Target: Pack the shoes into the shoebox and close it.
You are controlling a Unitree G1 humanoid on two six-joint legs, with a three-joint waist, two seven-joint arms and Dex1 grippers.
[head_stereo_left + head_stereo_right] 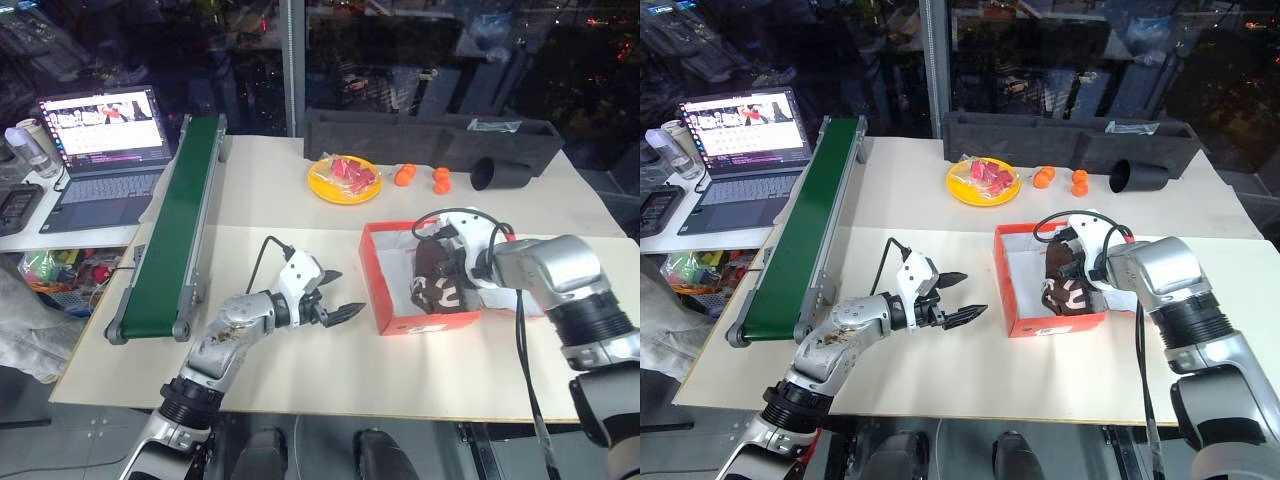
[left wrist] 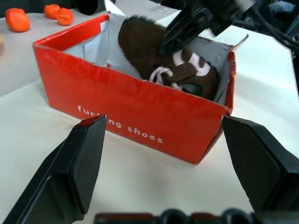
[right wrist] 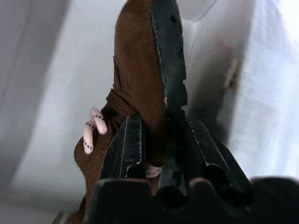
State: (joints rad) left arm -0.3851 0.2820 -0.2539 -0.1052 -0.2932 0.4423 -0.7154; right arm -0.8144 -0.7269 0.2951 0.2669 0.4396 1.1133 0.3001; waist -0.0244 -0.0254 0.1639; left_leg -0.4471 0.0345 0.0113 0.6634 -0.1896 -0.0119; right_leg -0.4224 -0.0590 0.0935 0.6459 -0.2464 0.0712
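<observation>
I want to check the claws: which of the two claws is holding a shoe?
The right claw, inside the shoebox, is clamped on a brown shoe. The left claw is open and holds nothing, beside the box.

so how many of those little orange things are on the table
4, in two pairs on the far side: two orange things beside the yellow plate, two more stacked close together near the black cup.

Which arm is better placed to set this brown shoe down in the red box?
Right. Its tool is shut on the dark brown fuzzy shoe, already inside the red-orange cardboard shoebox. The left tool hangs open, empty, beside the box.
</observation>
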